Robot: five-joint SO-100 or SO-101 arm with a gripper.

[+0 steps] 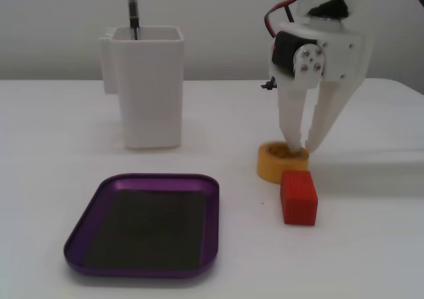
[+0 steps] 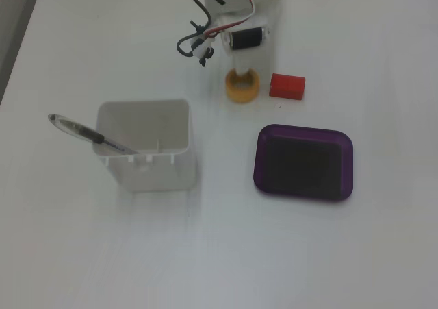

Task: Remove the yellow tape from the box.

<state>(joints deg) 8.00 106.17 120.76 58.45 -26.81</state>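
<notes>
The yellow tape [image 1: 275, 166] lies flat on the white table, outside the purple box [image 1: 86, 229] and to its right in a fixed view. My gripper [image 1: 301, 146] points straight down onto the roll. One finger reaches into the hollow core and the other stands outside the right wall, so the jaws are closed on that wall. The box is empty, its dark bottom bare. From above, the tape [image 2: 242, 90] sits just below my wrist, which hides the fingertips, and the box [image 2: 259, 162] is lower right.
A small red block [image 1: 298, 197] stands right beside the tape, in front of it, and also shows from above [image 2: 287, 85]. A tall white square container [image 1: 149, 87] with a pen [image 2: 89, 135] in it stands behind the box.
</notes>
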